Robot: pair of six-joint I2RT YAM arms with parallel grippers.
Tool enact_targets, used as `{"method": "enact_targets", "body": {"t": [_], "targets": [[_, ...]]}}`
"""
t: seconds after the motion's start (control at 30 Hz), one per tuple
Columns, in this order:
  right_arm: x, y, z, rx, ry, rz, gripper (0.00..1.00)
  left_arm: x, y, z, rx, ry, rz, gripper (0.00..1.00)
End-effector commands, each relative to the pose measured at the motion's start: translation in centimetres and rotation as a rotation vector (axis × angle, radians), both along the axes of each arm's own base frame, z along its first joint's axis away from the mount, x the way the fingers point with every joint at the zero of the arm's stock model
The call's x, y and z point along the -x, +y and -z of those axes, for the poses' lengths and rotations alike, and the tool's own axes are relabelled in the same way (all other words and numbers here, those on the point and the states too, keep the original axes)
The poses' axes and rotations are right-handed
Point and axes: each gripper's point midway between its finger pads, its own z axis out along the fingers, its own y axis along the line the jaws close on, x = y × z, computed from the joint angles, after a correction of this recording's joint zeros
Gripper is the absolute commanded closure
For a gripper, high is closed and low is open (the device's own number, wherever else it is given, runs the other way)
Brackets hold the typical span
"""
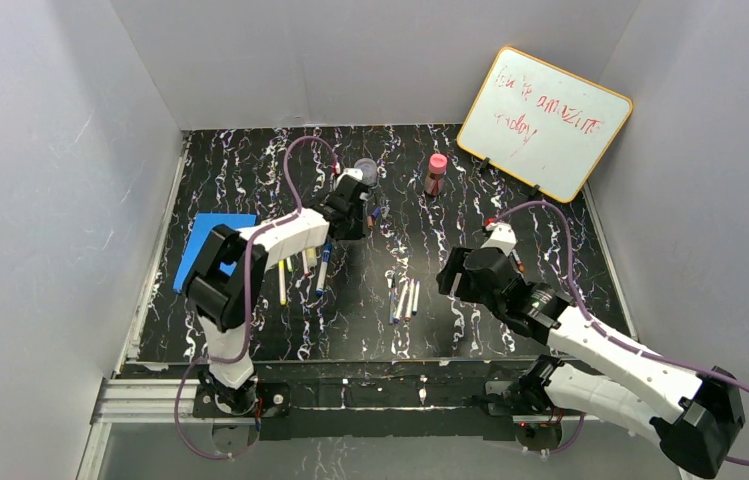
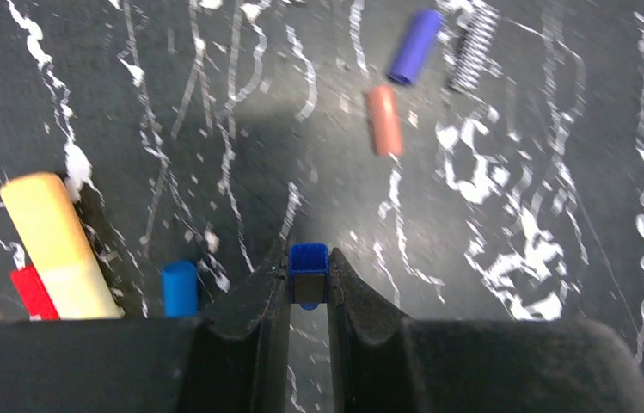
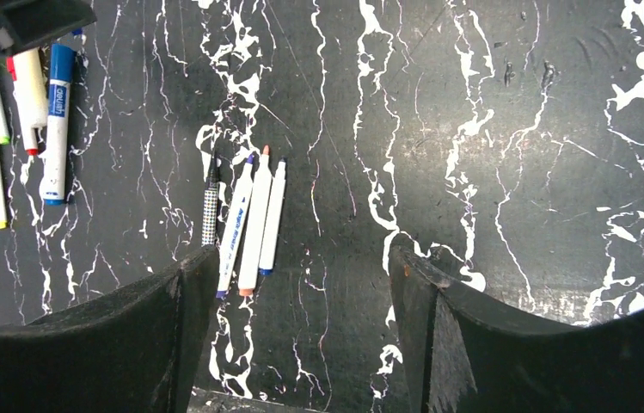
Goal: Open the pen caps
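Black, white-veined counter (image 1: 550,200), with white walls tight on the left, back and right. Whiteboard (image 1: 550,120) leans in the back-right corner. Blue sheet (image 1: 212,245) lies flat at the left edge.

Left arm (image 1: 280,235) reaches toward mid-back. Left jaws are clamped on a small blue cap (image 2: 308,262), its square open mouth facing the wrist camera.

Right arm (image 1: 570,325) is right of centre. Right jaws are spread wide over bare counter, with open room there out to the right wall.

Four pens (image 3: 249,215) lie side by side at centre. A second bunch of pens (image 3: 21,112) lies by the left arm.

Loose on the counter ahead of the left jaws:
- violet cap (image 2: 414,46), with a spring (image 2: 473,56) just beside it
- orange cap (image 2: 384,120), near the violet one

Left of those jaws, a stubby blue cap (image 2: 180,288) sits near a yellow highlighter (image 2: 56,245).
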Motion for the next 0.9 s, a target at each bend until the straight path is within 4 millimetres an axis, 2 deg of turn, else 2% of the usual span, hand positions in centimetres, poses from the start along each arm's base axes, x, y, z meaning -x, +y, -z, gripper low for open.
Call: {"method": "enact_targets", "body": {"t": [0.0,0.27,0.57,0.7,0.8,0.87], "targets": [[-0.3,-0.9,-2.2,0.009,-0.056,0.005,0.21,-2.5,0.7,0.4,0.044,0.047,-0.034,0.98],[-1.0,-1.2,-5.2,0.02,-0.12,0.007,0.21,-5.0,0.5,3.1,0.018,0.111,-0.009,0.89],[-1.2,-1.3,-6.1,0.035,-0.136,-0.001,0.21,-5.8,-0.6,4.0,0.035,0.13,0.021,0.7],[-1.3,-1.3,-6.6,0.037,-0.146,-0.005,0.21,-5.7,-0.7,3.1,0.049,0.118,0.024,0.58],[-1.5,-0.8,-7.1,0.042,-0.155,-0.025,0.21,-5.5,-0.5,0.8,0.068,0.08,0.017,0.46],[-1.8,-0.4,-7.3,0.058,-0.156,-0.043,0.21,-5.3,0.0,-1.5,0.079,0.036,0.004,0.39]]}}
